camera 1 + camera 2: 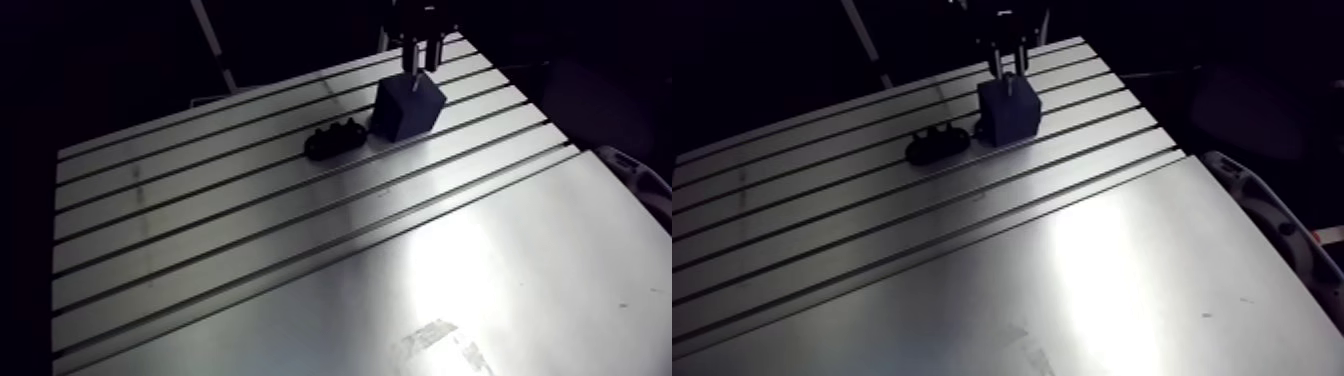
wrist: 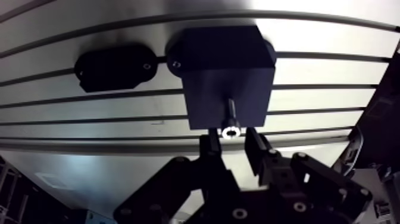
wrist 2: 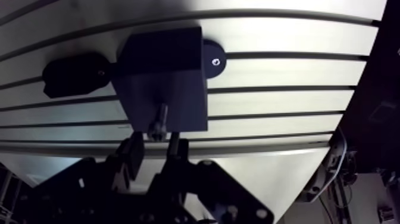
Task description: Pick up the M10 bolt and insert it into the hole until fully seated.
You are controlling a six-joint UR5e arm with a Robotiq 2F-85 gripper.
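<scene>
A dark square block [image 2: 225, 71] stands on the slotted table [image 2: 333, 42]. The M10 bolt [image 2: 231, 119] sticks out of a hole in the block's face, with part of its shaft showing and its bright socket head toward me. My gripper [image 2: 233, 140] sits right behind the bolt head. Its two fingers are narrowly apart, one on each side, with a thin gap to the head on both sides. In the arm view the gripper [image 1: 420, 60] hangs just above the block [image 1: 408, 108] at the table's far edge.
A flat black holder [image 2: 116, 67] with rounded ends lies on the table beside the block, also seen in the arm view as a low black holder [image 1: 334, 140]. A round black foot [image 3: 214, 59] pokes out from the block's other side.
</scene>
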